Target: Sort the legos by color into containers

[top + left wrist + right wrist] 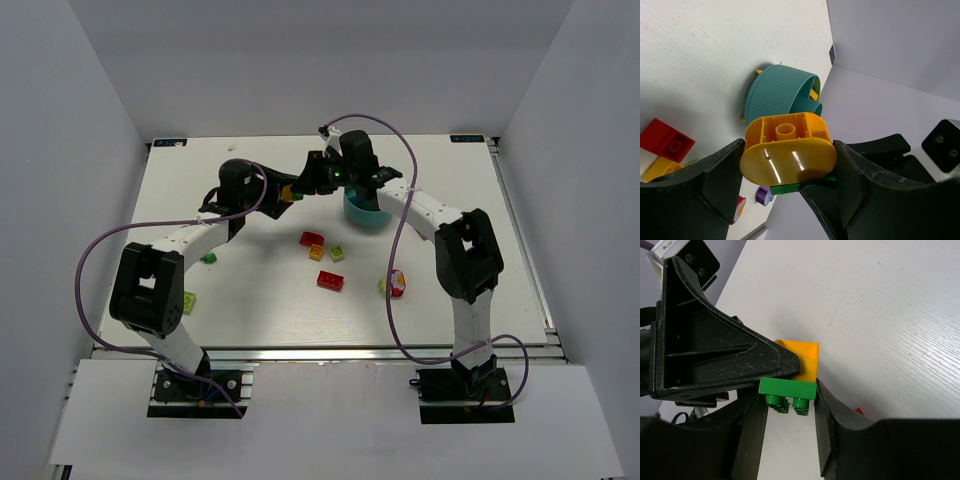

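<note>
left tool [789,172] clamps one orange brick [787,150], right tool [788,426] one green brick [787,388], one bowl [772,92]

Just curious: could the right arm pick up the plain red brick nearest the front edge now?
Probably not yet: the right gripper is shut on a green brick; the red brick lies unobstructed.

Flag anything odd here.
An orange brick and a green brick are stuck together. The left gripper clamps the orange one, the right gripper the green. Two colours joined cannot be sorted as they are.
</note>
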Robot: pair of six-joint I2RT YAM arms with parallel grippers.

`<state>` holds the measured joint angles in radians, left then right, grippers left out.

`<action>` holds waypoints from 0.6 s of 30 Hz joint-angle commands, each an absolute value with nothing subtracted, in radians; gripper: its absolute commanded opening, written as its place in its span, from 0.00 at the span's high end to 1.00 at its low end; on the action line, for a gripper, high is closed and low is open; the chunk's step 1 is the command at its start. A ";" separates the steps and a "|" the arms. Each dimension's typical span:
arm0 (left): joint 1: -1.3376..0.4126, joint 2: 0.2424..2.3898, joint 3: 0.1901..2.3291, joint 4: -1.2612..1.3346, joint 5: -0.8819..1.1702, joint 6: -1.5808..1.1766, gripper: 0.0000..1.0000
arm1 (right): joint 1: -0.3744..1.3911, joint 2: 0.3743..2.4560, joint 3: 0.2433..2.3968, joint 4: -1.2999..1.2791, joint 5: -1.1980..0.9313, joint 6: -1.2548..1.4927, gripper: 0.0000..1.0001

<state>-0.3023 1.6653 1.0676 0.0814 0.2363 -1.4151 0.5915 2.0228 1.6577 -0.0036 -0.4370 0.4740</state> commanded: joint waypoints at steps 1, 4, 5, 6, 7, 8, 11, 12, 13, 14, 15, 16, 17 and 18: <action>-0.307 1.657 1.060 0.078 0.227 -1.382 0.99 | 0.594 1.988 1.652 0.049 -0.456 0.495 0.83; -0.307 1.655 1.061 0.066 0.206 -1.361 1.00 | 0.594 1.967 1.622 0.051 -0.462 0.508 0.87; -0.307 1.655 1.063 0.060 0.199 -1.356 1.00 | 0.594 1.960 1.611 0.057 -0.463 0.511 0.87; -0.307 1.655 1.065 0.055 0.193 -1.345 1.00 | 0.594 1.947 1.589 0.057 -0.463 0.511 0.88; -0.307 1.655 1.066 0.051 0.180 -1.341 1.00 | 0.594 1.939 1.580 0.060 -0.462 0.511 0.88; -0.307 1.654 1.068 0.043 0.175 -1.335 1.00 | 0.594 1.925 1.571 0.063 -0.460 0.511 0.88; -0.304 1.654 1.074 0.025 0.155 -1.316 1.00 | 0.588 1.902 1.531 0.067 -0.462 0.508 0.88; -0.304 1.654 1.075 0.020 0.150 -1.312 1.00 | 0.584 1.898 1.523 0.069 -0.462 0.506 0.89; -0.304 1.654 1.077 0.017 0.147 -1.307 1.00 | 0.583 1.893 1.507 0.068 -0.463 0.506 0.89; -0.302 1.654 1.078 0.009 0.140 -1.301 1.00 | 0.581 1.884 1.499 0.067 -0.462 0.505 0.89; -0.301 1.652 1.077 0.006 0.137 -1.298 1.00 | 0.578 1.879 1.490 0.071 -0.462 0.503 0.89; -0.302 1.651 1.075 0.006 0.133 -1.296 1.00 | 0.577 1.875 1.476 0.071 -0.462 0.500 0.89; -0.301 1.649 1.072 0.006 0.127 -1.296 1.00 | 0.577 1.867 1.468 0.071 -0.460 0.499 0.89; -0.299 1.648 1.065 0.008 0.126 -1.296 1.00 | 0.574 1.864 1.460 0.072 -0.460 0.500 0.89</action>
